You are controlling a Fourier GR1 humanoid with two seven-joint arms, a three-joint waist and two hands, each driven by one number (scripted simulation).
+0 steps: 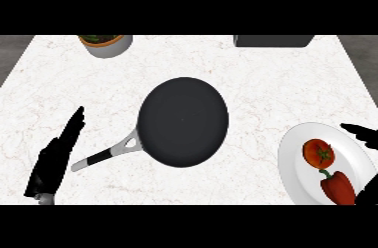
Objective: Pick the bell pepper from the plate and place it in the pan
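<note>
Pepper (pixel 338 187), red and tapered, beside a round tomato (pixel 319 153) on a white plate (pixel 295 162); pan (pixel 183 122) matte black, empty. Left hand (pixel 55 159) fingers straight; right hand (pixel 362 133) fingers cannot be told.

Two matte black hands, left hand (pixel 53 159) with long slim fingers (pixel 74 123), right hand (pixel 363 133) mostly cropped.

You have one camera only, the head view, set high over the kitchen counter (pixel 244 72) and pitched steeply down, facing away from the robot's body. The pan (pixel 183 122) sits mid-frame; the plate (pixel 295 164) is cut by the lower right edge and a potted plant (pixel 105 44) by the upper left. The left hand (pixel 55 159) enters at lower left, the right hand (pixel 360 133) at right. No second view shares this ground.
</note>
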